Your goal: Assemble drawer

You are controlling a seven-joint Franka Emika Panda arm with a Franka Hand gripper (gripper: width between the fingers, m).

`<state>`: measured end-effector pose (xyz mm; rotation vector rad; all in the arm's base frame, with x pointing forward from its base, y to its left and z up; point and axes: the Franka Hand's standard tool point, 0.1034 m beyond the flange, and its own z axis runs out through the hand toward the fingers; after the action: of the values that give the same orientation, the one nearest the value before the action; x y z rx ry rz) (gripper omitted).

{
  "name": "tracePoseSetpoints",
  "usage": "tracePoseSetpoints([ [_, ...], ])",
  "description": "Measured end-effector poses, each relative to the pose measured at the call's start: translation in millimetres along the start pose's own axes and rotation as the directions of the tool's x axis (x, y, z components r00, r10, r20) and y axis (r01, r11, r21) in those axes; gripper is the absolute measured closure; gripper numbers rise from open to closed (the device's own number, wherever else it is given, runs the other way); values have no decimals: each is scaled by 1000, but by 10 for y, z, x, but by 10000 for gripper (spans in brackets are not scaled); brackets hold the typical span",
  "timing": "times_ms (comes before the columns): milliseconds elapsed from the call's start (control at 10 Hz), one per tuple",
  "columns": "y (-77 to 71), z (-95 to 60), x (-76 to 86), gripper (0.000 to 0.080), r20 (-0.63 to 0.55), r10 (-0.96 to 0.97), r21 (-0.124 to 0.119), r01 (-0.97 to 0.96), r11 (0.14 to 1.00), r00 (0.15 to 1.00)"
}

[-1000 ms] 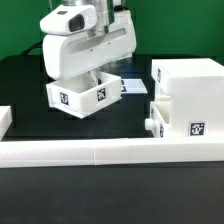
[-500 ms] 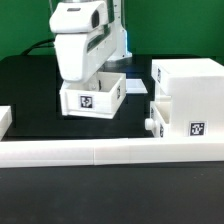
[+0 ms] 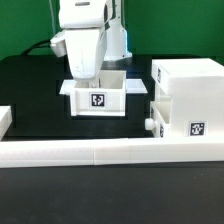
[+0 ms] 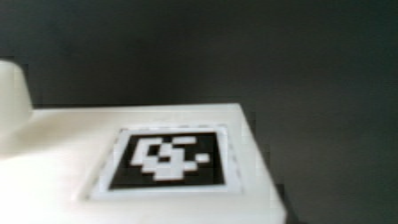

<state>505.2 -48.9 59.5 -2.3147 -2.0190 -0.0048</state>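
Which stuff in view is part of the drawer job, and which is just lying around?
Job:
- hand
- open-top tray it grips
- large casing
- second tray, against the casing

Lying about:
- long white border bars
- black table

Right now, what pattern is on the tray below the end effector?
A black-and-white square tag on the white tray; the wrist view shows it best.
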Motion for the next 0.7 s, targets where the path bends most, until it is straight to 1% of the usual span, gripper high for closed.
tracePoseSetpoints([
  [100, 11, -4, 2, 758, 1, -14, -1, 14, 1000, 1000],
  [200, 74, -31, 27, 758, 1, -44, -11, 44, 999, 999],
  [500, 278, -59, 217, 758, -6, -73, -29, 72, 997, 997],
  [600, 309, -66, 235, 758, -7, -75, -45, 74, 996, 997],
  [700, 303, -49, 229, 758, -9, -73, -60, 72, 996, 997],
])
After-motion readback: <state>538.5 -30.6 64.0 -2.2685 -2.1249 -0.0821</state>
